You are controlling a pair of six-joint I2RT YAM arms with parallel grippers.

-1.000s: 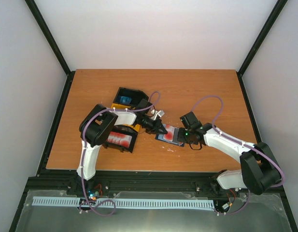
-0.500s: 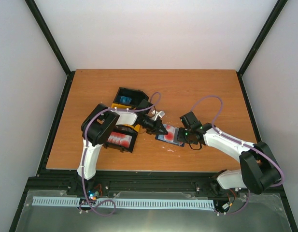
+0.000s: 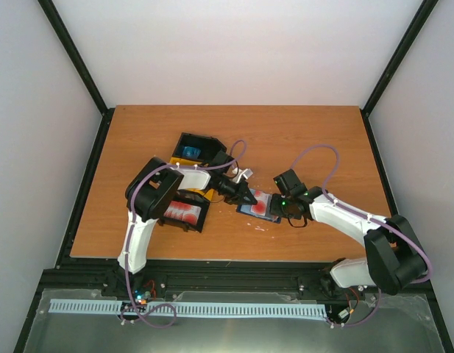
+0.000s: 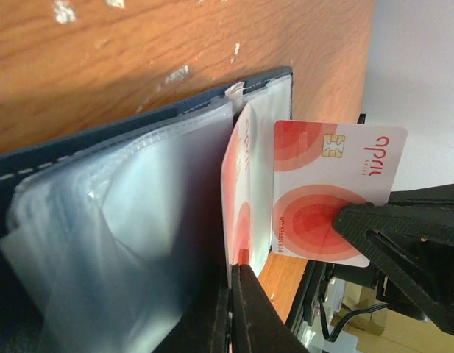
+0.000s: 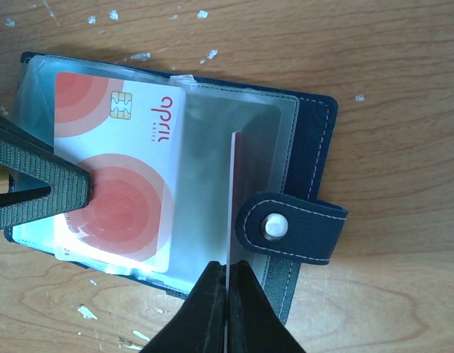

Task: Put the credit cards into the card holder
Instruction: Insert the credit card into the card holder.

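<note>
Near the middle of the overhead view, the card holder [image 3: 257, 207] is lying open on the wooden table [image 3: 307, 140]. Both arms are reaching in over it, the left gripper [image 3: 246, 196] from the left of the frame and the right gripper [image 3: 280, 208] from the right. In the right wrist view the holder is filling the centre of the frame. Its dark blue cover is showing along the right side, and the snap tab [image 5: 289, 226] is folded across at lower right. The left gripper is coming in from the left edge of that view with its fingers clenched on the flat card [image 5: 127, 147]. This card is lying face up, chip uppermost, over the left half of the holder, and its right edge is meeting the clear sleeves [image 5: 234, 125]. I cannot tell whether that edge is tucked inside a sleeve or only resting on it. The right gripper is rising from the bottom centre of its own view, pinching the upright card [image 5: 232, 191]. That card is standing on edge over the sleeves, just left of the snap tab, and is showing only as a thin red and white line. To the left of the holder in the overhead view, a black bin [image 3: 184, 213] is holding more red and white cards. Another black bin [image 3: 196, 149] is sitting further up the frame.
</note>
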